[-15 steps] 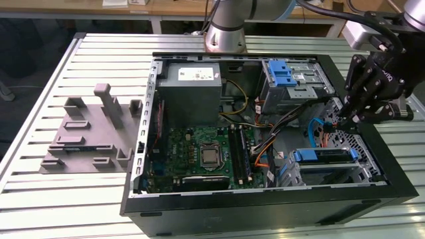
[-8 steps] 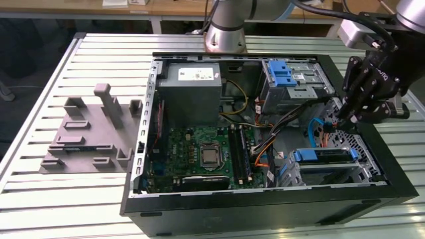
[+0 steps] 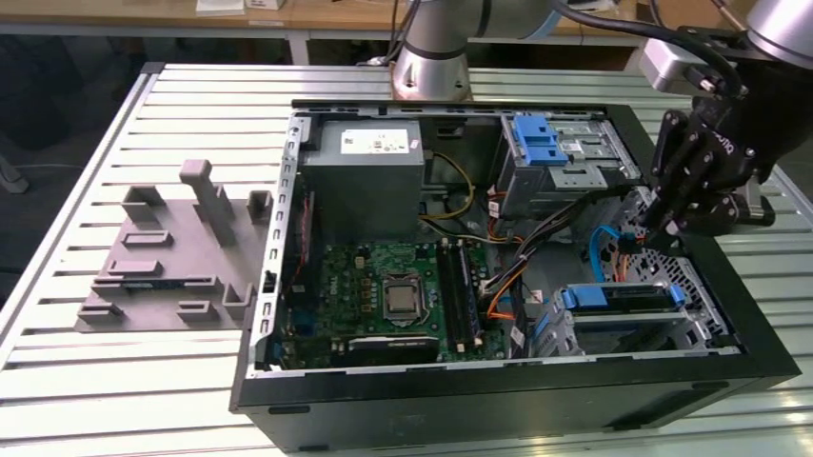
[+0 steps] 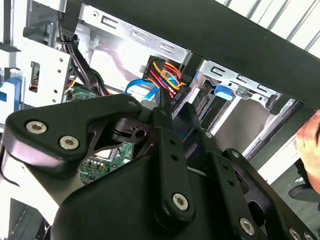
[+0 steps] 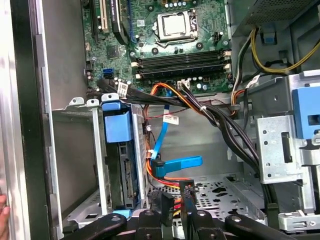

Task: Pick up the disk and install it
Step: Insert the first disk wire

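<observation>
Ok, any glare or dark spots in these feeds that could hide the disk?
Exterior view: even light, the disk sits readable in its bay. First wrist view: disk edge-on, shaded in the cage. Second wrist view: glare on the metal chassis wall, and the gripper body blocks much of the frame.

exterior: high, oblique | wrist views: close, inside computer case [image 3: 508,381]

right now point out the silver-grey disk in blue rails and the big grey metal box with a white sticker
silver-grey disk in blue rails [image 5: 120,155]: first wrist view, its exposed end
big grey metal box [image 3: 368,186]: exterior view, its top face
</observation>
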Controlling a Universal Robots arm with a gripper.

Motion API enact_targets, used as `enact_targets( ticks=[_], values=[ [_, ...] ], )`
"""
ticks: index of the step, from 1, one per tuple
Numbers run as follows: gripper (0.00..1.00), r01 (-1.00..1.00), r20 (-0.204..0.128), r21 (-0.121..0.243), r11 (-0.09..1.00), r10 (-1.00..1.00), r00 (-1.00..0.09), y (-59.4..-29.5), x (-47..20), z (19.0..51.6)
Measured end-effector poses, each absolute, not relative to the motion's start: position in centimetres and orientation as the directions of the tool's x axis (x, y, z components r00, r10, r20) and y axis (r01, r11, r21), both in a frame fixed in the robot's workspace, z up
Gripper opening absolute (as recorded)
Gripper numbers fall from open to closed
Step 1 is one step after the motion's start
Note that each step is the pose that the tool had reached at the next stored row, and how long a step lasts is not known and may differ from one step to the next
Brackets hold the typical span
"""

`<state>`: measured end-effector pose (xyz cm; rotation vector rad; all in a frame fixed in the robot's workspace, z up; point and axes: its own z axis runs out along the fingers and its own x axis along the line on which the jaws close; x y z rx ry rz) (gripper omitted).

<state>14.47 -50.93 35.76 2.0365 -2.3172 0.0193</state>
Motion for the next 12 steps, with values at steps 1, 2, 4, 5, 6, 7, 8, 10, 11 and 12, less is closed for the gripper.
enact_targets(
  ticks=[1, 2, 4, 5, 6, 7, 8, 10, 11, 12],
  values=[
    [0.30, -0.991, 0.055, 0.027, 0.131, -0.990, -0.130, -50.92, 14.47, 35.70],
    [0.30, -0.991, 0.058, 0.027, 0.133, -0.990, -0.131, -50.89, 14.47, 35.64],
    [0.30, -0.990, 0.065, 0.026, 0.137, -0.989, -0.135, -50.84, 14.47, 35.54],
    [0.30, -0.990, 0.068, 0.026, 0.139, -0.988, -0.137, -50.83, 14.47, 35.48],
    [0.30, -0.990, 0.071, 0.025, 0.141, -0.988, -0.139, -50.81, 14.47, 35.45],
    [0.30, -0.990, 0.074, 0.025, 0.142, -0.987, -0.140, -50.80, 14.48, 35.44],
    [0.30, -0.989, 0.077, 0.024, 0.143, -0.987, -0.141, -50.80, 14.48, 35.43],
    [0.22, -0.989, 0.080, 0.024, 0.144, -0.987, -0.141, -50.80, 14.51, 35.37],
    [0.16, -0.989, 0.080, 0.024, 0.144, -0.987, -0.141, -50.80, 14.51, 35.34],
    [0.16, -0.989, 0.081, 0.024, 0.144, -0.987, -0.141, -50.80, 14.51, 35.33]
  ],
)
